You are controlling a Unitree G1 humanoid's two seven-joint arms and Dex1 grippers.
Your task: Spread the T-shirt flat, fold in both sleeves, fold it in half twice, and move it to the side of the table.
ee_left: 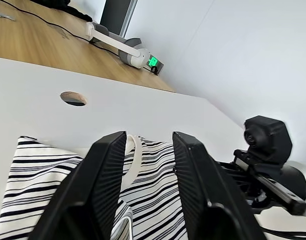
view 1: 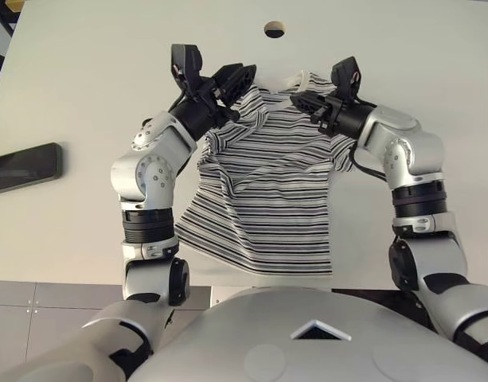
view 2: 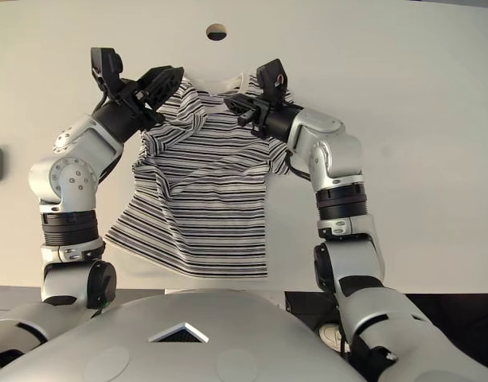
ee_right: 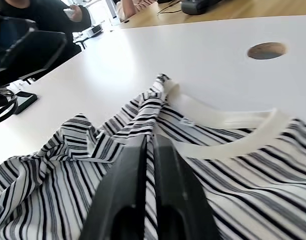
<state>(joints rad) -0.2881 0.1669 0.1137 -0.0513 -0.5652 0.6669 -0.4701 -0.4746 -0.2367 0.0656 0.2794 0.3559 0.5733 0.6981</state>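
At the far left of the white worktop (view 1: 84,79) a flat dark object (view 1: 25,167) is seen, well apart from the striped T-shirt (view 1: 267,191), which is laid rumpled in the middle with its hem at the near edge and its white collar towards the round hole (view 1: 274,29). The left gripper (view 1: 237,79) is held over the shirt's left shoulder, its fingers (ee_left: 105,180) partly open with nothing gripped. The right gripper (view 1: 301,99) is set at the right shoulder beside the collar, its fingers (ee_right: 125,190) closed together above the cloth.
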